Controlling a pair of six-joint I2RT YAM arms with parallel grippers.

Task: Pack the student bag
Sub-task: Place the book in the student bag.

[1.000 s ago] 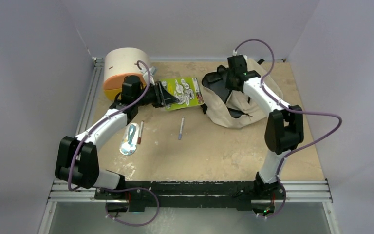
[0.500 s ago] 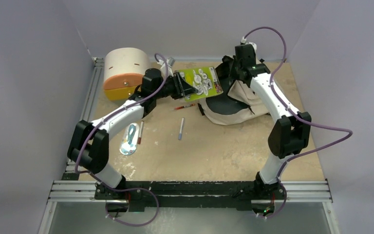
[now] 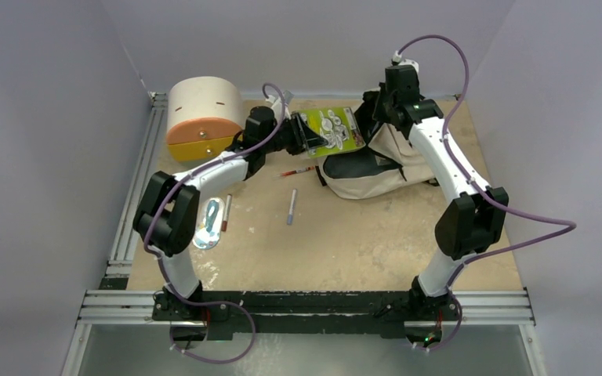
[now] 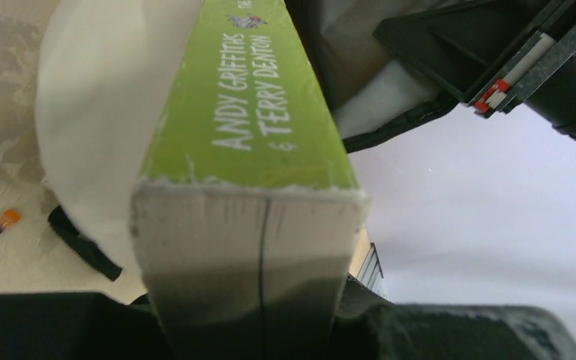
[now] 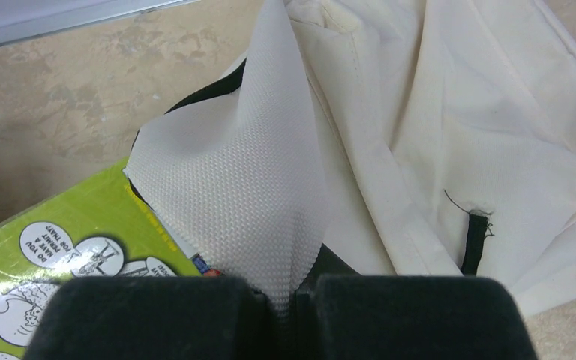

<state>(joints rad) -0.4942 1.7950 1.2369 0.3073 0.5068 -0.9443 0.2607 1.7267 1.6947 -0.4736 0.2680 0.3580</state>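
Legible writing is confined to one item, a thick lime-green paperback book [image 4: 259, 97]. Its spine reads "ANDY GRIFFITHS & TERRY DENTON" in white capitals, and a further mark beyond that is cut off at the frame edge. The cover carries black-and-white cartoon figures and speech bubbles, whose lettering is too small to read with confidence. No brand marks are discernible elsewhere. The student bag [image 3: 376, 168], a large soft cream fabric backpack with black zipper lines and black straps, lies slumped at the far right of the mottled tan table [image 3: 345, 243]. Its mouth faces left and shows a dark interior, and the fabric is creased, with a short black tab on one panel. The left gripper [image 3: 302, 139] has its jaws clamped on the near end of the book, one finger on each cover, holding it above the table top. The book's far end is at the bag's mouth. The right gripper [image 5: 285, 300] has its jaws closed tight on a white woven flap at the bag's opening, drawn up into a peak over the book's corner. A cream cylindrical drawer box [image 3: 201, 117] with orange and yellow fronts stands at the far left. A red-tipped marker [image 3: 298, 171] lies just left of the bag. A grey pen [image 3: 291, 207], a second pen [image 3: 226, 214] and a flat silvery object [image 3: 208, 225] lie nearer the arm bases.
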